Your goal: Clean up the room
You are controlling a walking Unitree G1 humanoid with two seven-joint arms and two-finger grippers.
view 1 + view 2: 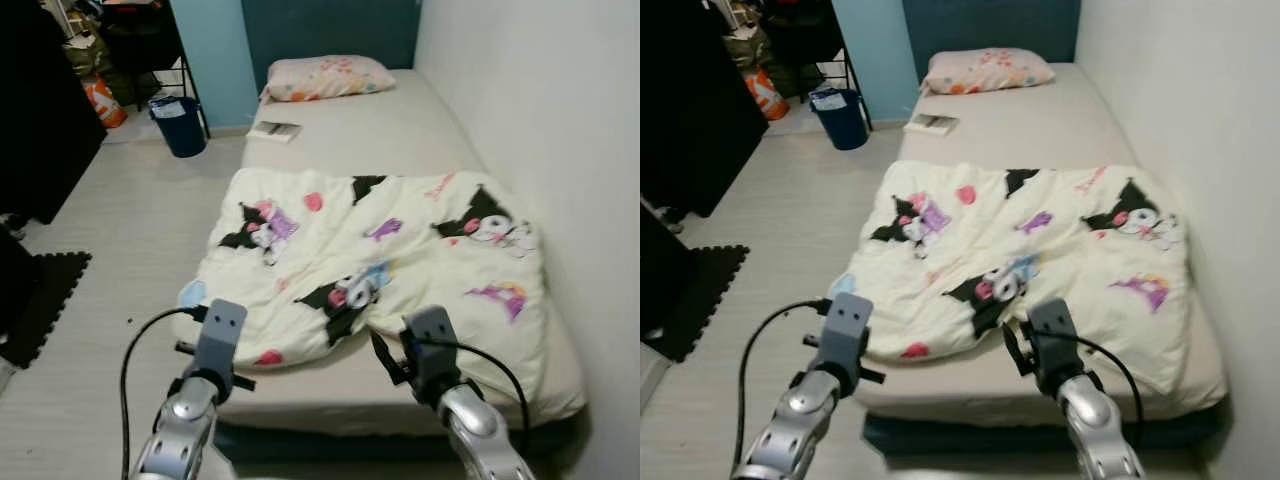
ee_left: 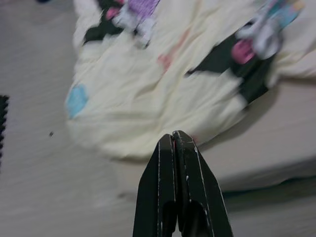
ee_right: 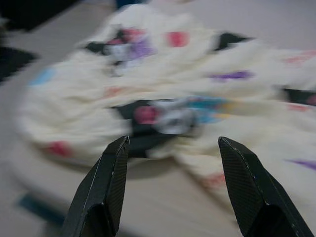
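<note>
A soft, puffy cream blanket [image 1: 380, 265] printed with black, pink and purple cartoon figures lies rumpled across the foot half of a bed [image 1: 400, 130] covered in a smooth beige sheet. Its near edge is bunched and folds under itself, and its left corner droops over the side of the mattress. At the head of the bed sits a plump pink pillow [image 1: 325, 77] with small coloured spots, and a flat book [image 1: 275, 130] lies on the sheet near it. On the pale wood-grain floor beside the bed stand a dark blue bin [image 1: 180, 125] and, closer, a black foam mat [image 1: 45, 290] with a toothed edge.

The left gripper [image 2: 174, 140] hovers just off the blanket's drooping corner, its two long black fingers pressed flat together. The right gripper [image 3: 170, 148] hangs over the bare sheet just short of the blanket's folded near edge, its fingers spread wide apart, with nothing between them. Both wrist views are blurred. Neither gripper touches the blanket.
</note>
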